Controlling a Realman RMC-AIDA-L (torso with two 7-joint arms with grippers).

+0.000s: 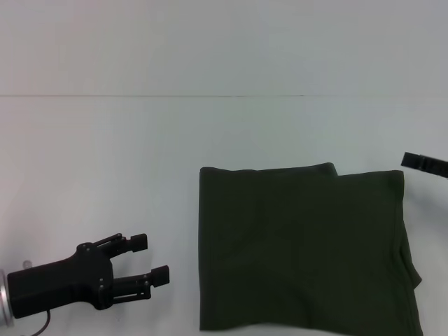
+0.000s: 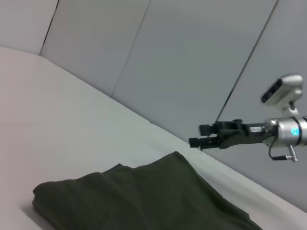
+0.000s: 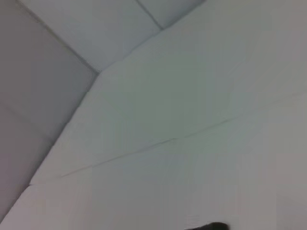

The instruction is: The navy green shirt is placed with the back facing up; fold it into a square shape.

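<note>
The white bench (image 1: 105,154) carries the navy green shirt (image 1: 301,245), lying right of centre as a near-square folded block, plain side up, so the folding looks essentially finished. The left gripper (image 1: 148,262) hovers beside it, spread open and empty. The right gripper (image 2: 201,135) hangs clear, holding nothing, its jaws opening.

A robot test lab: a bare white desk (image 1: 105,175) backed by plain white wall panels (image 2: 192,62), nothing domestic.

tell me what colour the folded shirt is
Plain dark olive green shirt, no lettering showing; clearest in the head view.
</note>
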